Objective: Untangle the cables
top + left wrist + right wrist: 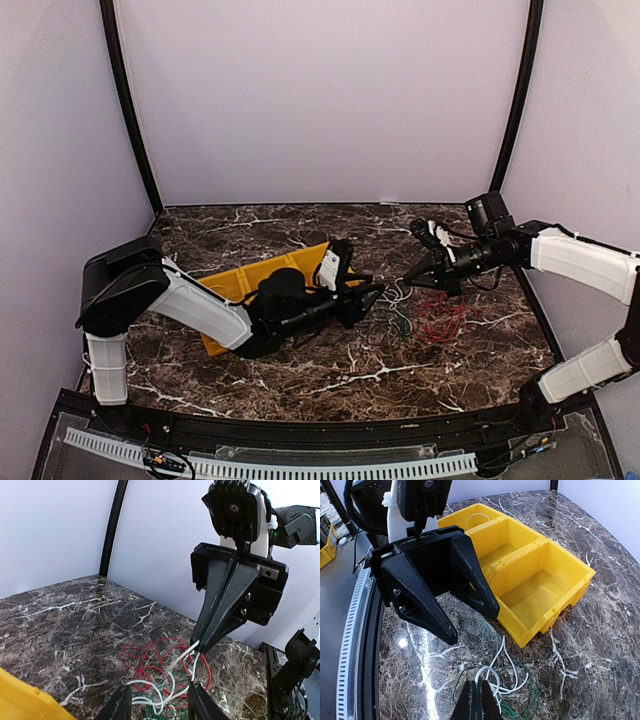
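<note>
A tangle of thin cables lies on the marble table between the arms. The red cable [440, 320] [145, 660] lies to the right. The white cable [398, 298] [165, 680] [512, 680] and a green cable [400, 325] [167, 712] [532, 705] lie to its left. No black cable shows. My right gripper [408, 278] [480, 697] [200, 642] is shut on a loop of the white cable, a strand rising to its tip. My left gripper [375, 292] [160, 705] [470, 622] is open and empty, its fingers either side of the white and green loops.
A yellow bin [225, 285] [540, 590] with three compartments sits under the left arm, just left of the tangle; a white wire lies in its far compartment [477, 517]. The enclosure's walls rise behind and at both sides.
</note>
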Tool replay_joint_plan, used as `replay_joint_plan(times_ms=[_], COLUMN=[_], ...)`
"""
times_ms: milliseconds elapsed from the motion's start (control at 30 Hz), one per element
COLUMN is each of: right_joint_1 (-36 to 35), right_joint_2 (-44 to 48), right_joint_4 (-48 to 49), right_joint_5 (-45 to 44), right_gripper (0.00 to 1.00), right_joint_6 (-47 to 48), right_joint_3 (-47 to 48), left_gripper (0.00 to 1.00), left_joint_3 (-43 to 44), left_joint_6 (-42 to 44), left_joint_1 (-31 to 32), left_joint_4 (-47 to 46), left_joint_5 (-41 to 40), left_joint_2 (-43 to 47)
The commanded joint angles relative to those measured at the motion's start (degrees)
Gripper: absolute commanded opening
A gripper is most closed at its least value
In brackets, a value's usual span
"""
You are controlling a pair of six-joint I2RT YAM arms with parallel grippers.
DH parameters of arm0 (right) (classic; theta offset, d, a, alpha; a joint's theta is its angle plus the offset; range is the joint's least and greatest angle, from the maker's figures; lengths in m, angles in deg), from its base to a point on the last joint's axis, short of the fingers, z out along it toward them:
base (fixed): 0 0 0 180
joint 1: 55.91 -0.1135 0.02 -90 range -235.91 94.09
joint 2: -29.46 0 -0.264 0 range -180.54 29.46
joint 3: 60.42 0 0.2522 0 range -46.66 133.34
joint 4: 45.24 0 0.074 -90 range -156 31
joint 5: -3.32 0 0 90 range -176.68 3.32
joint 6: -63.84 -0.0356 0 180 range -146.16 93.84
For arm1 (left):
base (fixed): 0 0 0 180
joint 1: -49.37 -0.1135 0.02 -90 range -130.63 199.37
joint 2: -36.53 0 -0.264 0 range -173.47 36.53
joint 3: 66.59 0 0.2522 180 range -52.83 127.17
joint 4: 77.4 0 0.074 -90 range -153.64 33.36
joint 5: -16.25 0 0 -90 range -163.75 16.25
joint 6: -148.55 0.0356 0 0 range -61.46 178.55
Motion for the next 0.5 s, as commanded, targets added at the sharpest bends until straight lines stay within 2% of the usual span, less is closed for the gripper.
replay_joint_plan(times_ms=[0,200,467], right_joint_1=[0.2,0.2,0.2], right_joint_2=[0.4,-0.2,0.3], right_joint_4=[0.9,1.0,0.8], right_joint_5=[1.7,2.2,3.4], right_gripper=[0.0,0.0,0.0], right_joint_6=[-0.2,-0.3,-0.7], right_joint_3=[-0.3,0.0,0.5], left_gripper=[0.4,0.37,0.29], left_joint_3=[6.1,11.7,14.0], left_joint_6=[1.8,3.3,3.3], left_joint_1=[0.2,0.3,0.2], left_joint_4=[0.7,4.2,3.6], left_joint_5=[2.1,5.2,6.2], left_joint_2=[-2.6,-6.0,-8.8])
